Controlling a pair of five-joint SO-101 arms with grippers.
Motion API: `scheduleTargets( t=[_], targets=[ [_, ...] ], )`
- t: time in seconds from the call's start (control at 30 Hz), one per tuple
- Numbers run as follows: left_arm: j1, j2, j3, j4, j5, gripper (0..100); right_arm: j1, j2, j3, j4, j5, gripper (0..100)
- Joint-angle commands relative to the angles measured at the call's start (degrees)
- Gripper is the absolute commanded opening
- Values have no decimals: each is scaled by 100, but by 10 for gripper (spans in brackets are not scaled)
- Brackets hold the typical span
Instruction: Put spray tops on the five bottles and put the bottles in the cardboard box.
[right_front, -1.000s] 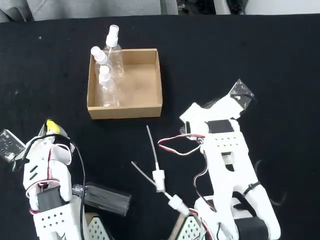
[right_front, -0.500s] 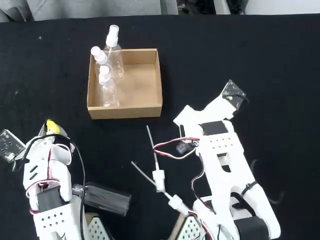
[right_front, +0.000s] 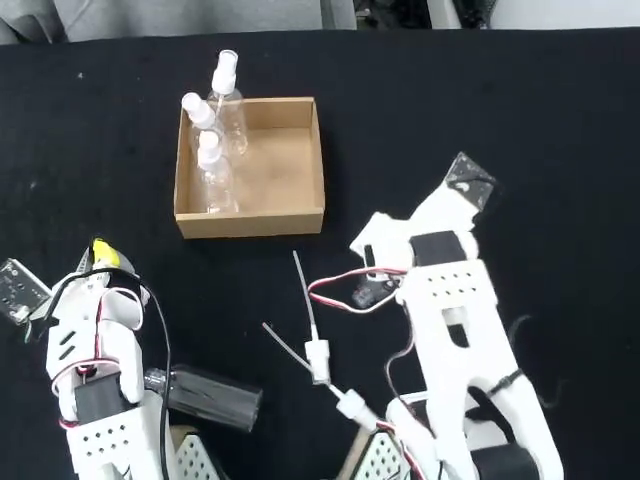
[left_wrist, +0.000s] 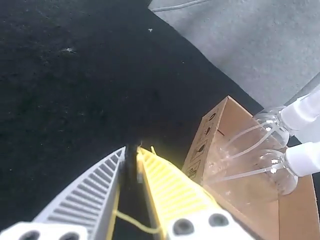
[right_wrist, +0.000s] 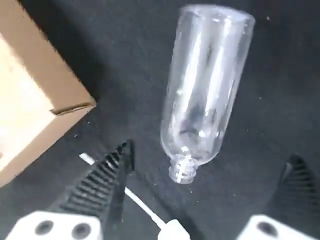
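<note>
Three capped bottles (right_front: 215, 150) stand along one side of the cardboard box (right_front: 285, 215). A capless clear bottle (right_wrist: 202, 85) lies on the black cloth in the right wrist view. My right gripper (right_wrist: 211, 152) hangs open over its neck end, fingers wide on either side and not touching it. A loose spray top (right_wrist: 170, 229) lies close by. Two loose spray tops (right_front: 318, 355) (right_front: 350, 405) with long tubes lie beside the right arm (right_front: 440, 290). Another capless bottle (right_front: 205, 393) lies by the left arm. My left gripper (left_wrist: 132, 150) is shut on nothing, short of the box (left_wrist: 210, 135).
The black cloth (right_front: 520, 110) covers the whole table. The box's other half (right_front: 275, 160) holds nothing. Red and white cables (right_front: 345, 285) loop off the right arm near the spray-top tubes. Grey fabric (left_wrist: 240, 40) lies beyond the table's far edge.
The right arm's head has shifted a little to the left, toward the box. The left arm, the bottles and the spray tops have not moved.
</note>
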Motion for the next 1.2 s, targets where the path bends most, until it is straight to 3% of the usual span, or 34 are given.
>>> scheduleTargets(
  t=[0.0, 0.4, 0.57, 0.9, 1.07, 1.17],
  targets=[
    [-57, -62, 127, 35, -44, 30, -88, -374, -409, 167, 396, 396],
    [-57, -44, 127, 35, -53, 30, -62, -488, -426, 782, 1960, 396],
    [-119, -35, 127, 35, -53, 30, 44, -488, -435, 765, 3288, 396],
    [-356, -53, 127, 35, -53, 30, 97, -470, -435, 791, 5081, 396],
    [-356, -53, 127, 35, -53, 30, 97, -462, -426, 800, 6840, 396],
    [-356, -53, 127, 35, -53, 30, 97, -462, -426, 791, 7516, 396]
  ],
)
